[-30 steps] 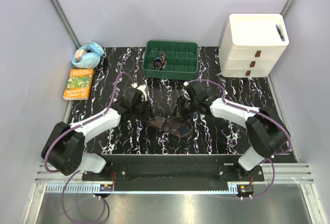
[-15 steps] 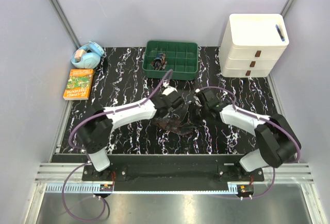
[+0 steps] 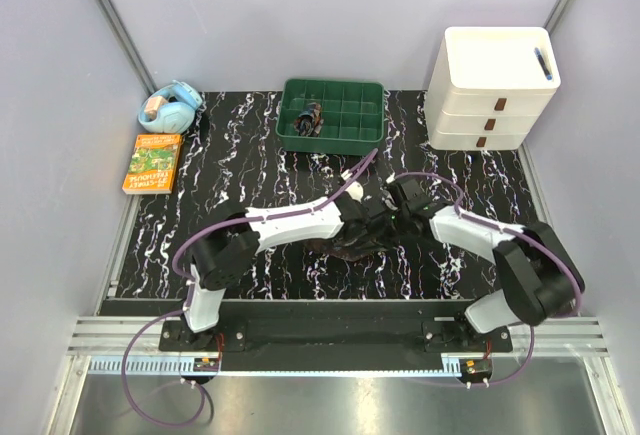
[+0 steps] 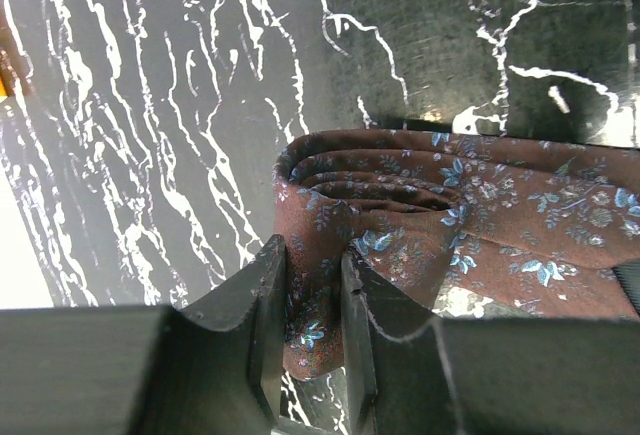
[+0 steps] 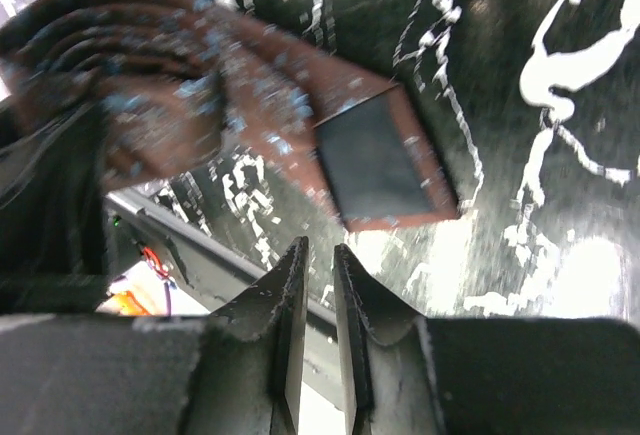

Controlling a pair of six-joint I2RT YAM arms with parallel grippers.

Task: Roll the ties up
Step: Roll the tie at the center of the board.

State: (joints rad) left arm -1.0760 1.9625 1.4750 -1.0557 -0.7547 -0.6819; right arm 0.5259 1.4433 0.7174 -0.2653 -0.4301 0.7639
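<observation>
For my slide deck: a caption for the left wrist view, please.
Left tool pinches the folded edge of a brown floral tie on the black marbled table.

Bright even light; tie [image 5: 150,85] blurred in rt wrist view

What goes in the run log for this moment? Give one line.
left pincer: shut on tie | right pincer: nearly shut, empty | tie: partly rolled
</observation>
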